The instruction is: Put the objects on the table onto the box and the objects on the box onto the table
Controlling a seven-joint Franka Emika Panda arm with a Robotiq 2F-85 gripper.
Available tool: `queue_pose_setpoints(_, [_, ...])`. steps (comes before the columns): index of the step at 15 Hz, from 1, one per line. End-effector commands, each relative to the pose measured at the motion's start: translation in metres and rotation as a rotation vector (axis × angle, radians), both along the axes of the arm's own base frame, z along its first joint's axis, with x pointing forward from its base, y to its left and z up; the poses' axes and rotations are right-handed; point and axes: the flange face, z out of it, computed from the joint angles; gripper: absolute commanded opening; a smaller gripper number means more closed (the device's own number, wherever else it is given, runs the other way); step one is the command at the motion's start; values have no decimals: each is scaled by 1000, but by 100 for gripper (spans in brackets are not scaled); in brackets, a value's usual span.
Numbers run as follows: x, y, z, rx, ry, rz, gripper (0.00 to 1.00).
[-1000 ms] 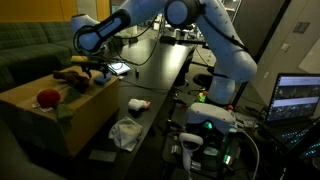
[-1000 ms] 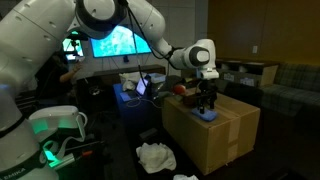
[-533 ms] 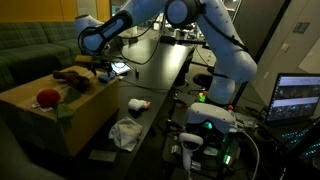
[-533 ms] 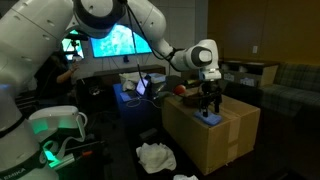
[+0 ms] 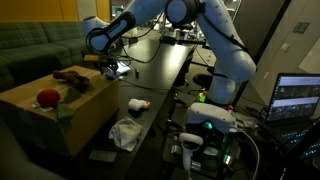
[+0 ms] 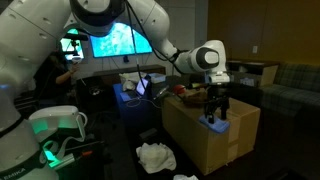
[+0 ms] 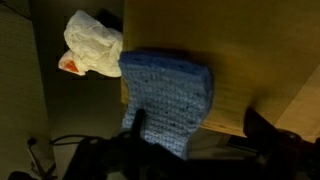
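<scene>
A blue, nubby knitted pad [image 7: 165, 95] lies flat at the corner of the tan cardboard box [image 7: 255, 50], mid-frame in the wrist view, its long axis running top to bottom. The dark fingers [image 7: 268, 135] stand spread wide either side of its lower end. A crumpled white wad [image 7: 92, 45] sits upper left, off the box.

I've got the gripper [image 6: 214, 108] pointing straight down over the box [image 6: 228, 148], jaws spread. A blue cloth [image 6: 213, 124] lies on the box top right under the fingertips; contact, can't tell. A crumpled white wad [image 6: 155, 155] sits low beside the box.
</scene>
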Motion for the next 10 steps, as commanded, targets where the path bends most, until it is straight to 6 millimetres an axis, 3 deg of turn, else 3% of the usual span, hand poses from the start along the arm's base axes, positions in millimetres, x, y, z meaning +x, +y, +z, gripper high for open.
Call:
queue_pose_setpoints(1, [-4,-13,-4,10,-14,52,74])
queue_pose_setpoints(10, [-3,-40,6,24,-83,178,7])
